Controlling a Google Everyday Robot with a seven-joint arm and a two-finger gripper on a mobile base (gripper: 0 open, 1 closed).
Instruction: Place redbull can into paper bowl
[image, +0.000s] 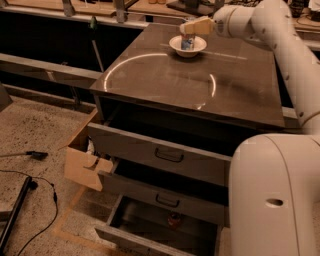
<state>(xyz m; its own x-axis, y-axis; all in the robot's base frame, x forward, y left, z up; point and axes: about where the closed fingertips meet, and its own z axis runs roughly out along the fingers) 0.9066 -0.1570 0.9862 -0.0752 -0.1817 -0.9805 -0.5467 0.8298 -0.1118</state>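
Where the can (187, 43) stands: upright inside the bowl (200, 47), its blue and silver side seen below the gripper (196, 26).
Bowl: set on the cabinet top (165, 80), toward the far edge.
Gripper: held right over the can, at its top; whether the can is clasped or released cannot be told.
Arm (280, 35): stretched from the near right across to the far edge.
Drawers: three are pulled out in steps, the lowest drawer (145, 225) furthest; a small reddish object (173, 219) is seen in it.
Floor: a cardboard box (80, 167) is placed left of the drawers, with a black cable (47, 220) nearby.
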